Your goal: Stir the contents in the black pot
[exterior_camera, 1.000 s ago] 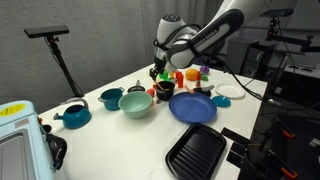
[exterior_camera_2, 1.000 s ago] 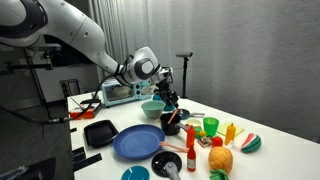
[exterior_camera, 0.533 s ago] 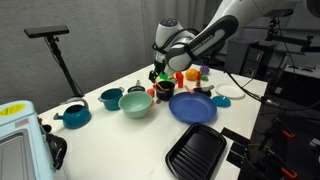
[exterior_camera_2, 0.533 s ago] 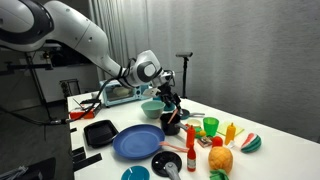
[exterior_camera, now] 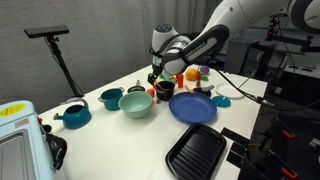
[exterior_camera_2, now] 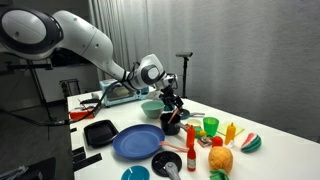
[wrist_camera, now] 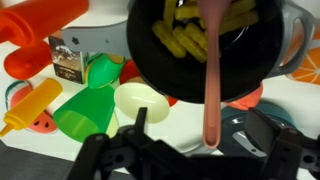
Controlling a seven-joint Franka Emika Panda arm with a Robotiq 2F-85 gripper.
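The small black pot holds yellow strips, and a pink spoon stands in it with its handle pointing toward me. My gripper is just above the pot. Its jaws are spread wide on either side of the handle's end, with a gap on each side. In both exterior views the gripper hangs over the pot, which stands behind the blue plate.
A green cup, a pale yellow piece and orange toy food crowd the pot. A teal bowl, teal pots, a ribbed grill pan and a toaster are also on the table.
The upper arm has shifted slightly. The gripper stays over the black pot.
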